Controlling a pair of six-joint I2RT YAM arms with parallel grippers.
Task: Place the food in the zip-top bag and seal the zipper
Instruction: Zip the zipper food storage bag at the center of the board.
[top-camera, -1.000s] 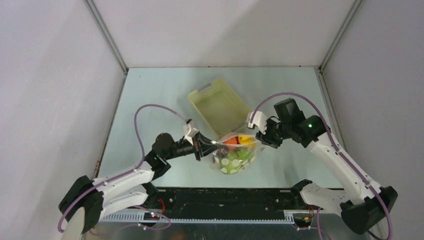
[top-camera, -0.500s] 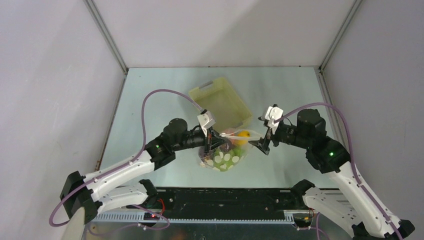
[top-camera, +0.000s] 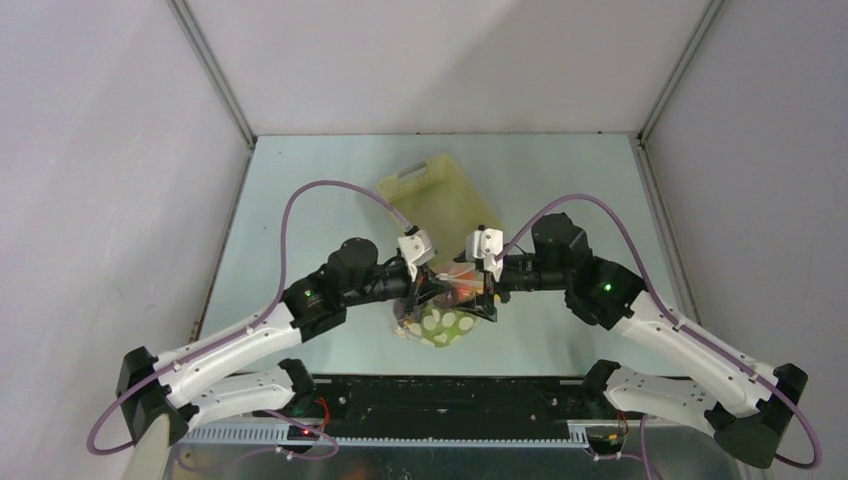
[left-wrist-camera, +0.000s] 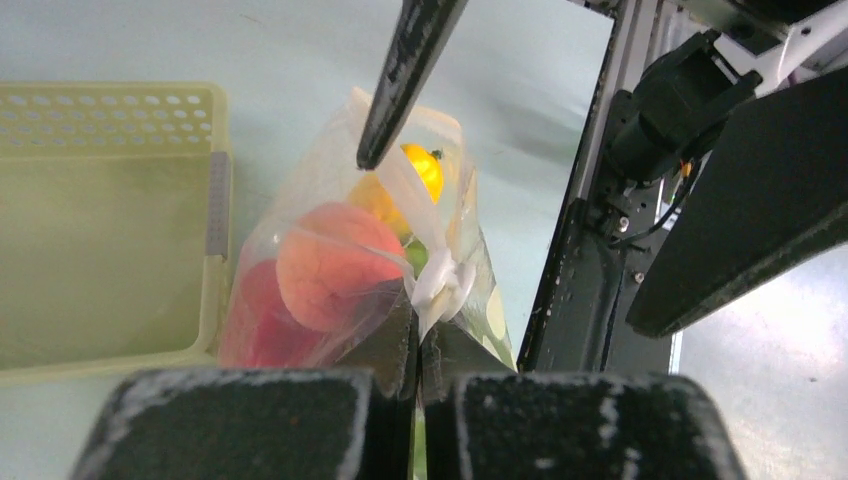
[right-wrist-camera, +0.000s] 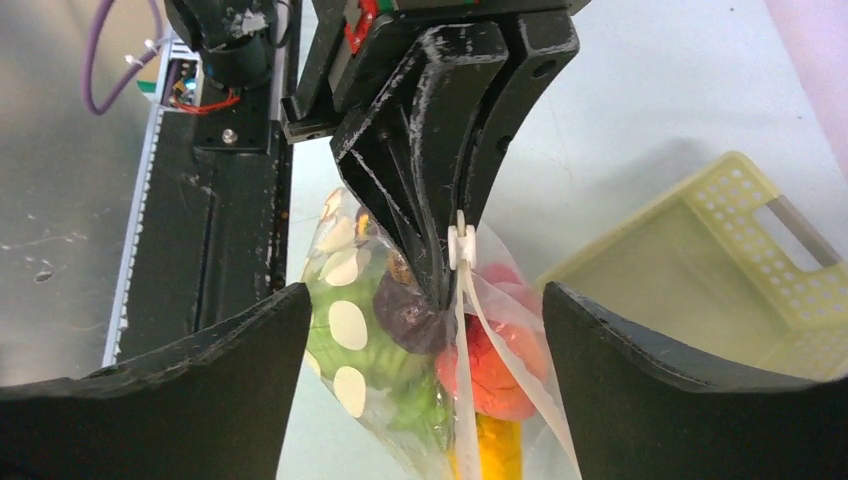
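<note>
I'm looking at the zip-top bag (top-camera: 441, 322), which is sitting near the middle of the table's near edge, just in front of the near corner of the yellow basket (top-camera: 420, 182). The food (left-wrist-camera: 325, 270) is showing through the clear plastic: a peach, something red, something yellow further along.

The left gripper (left-wrist-camera: 415, 345) is pinching the bag's mouth edge, jaws clamped tight on the plastic right at a small white tab (right-wrist-camera: 460, 243). I can't tell whether the bag's bottom is resting on the table or hanging free.

The right gripper (right-wrist-camera: 421, 295) is standing wide, holding nothing, one finger on each side of the bag.

Here's what I'm judging the next move on: the zipper (right-wrist-camera: 462, 300) is running away from the left jaws straight toward the right wrist, long axis lying along the line between the two arms and passing through the right gripper's gap. The right arm is the free one, so I'm thinking it closes on that strip beside the left jaws and draws along it.
</note>
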